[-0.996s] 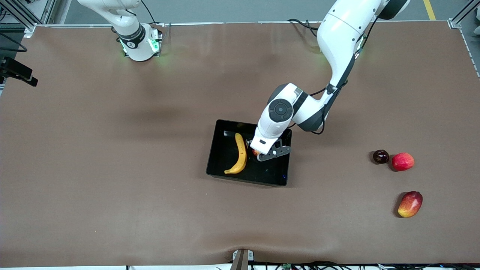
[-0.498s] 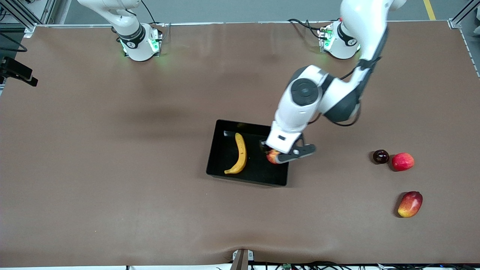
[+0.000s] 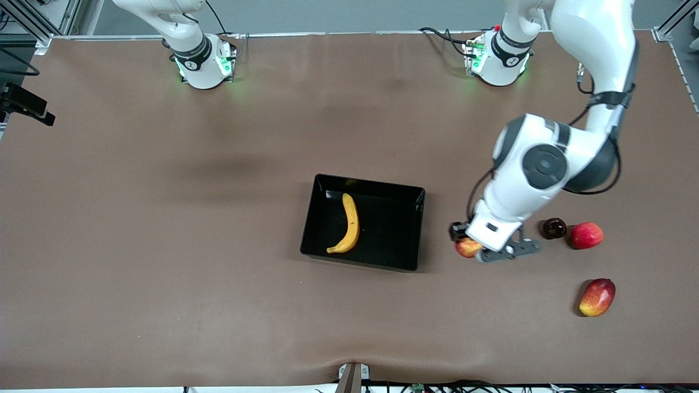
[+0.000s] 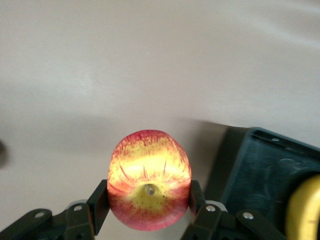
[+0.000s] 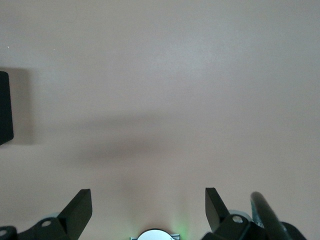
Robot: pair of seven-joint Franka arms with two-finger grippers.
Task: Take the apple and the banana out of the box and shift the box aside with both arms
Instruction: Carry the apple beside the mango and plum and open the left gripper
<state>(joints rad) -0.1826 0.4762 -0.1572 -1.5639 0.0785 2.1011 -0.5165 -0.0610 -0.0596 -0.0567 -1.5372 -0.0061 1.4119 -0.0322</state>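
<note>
Left gripper (image 4: 149, 220) clamped on apple (image 4: 149, 186), over bare table (image 3: 164, 273) beside box (image 3: 322, 218). Lower gently; release only on contact. Right gripper (image 5: 148, 210) spread wide, empty, waiting.

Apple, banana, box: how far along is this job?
Apple: out of the box, gripped by the left gripper over bare table between the box and the dark round fruit; not set down yet. Banana: untouched in the box. Box: not yet moved aside. Right gripper: open over bare table, waiting. Left: place apple, pull banana, shift box with both arms.
</note>
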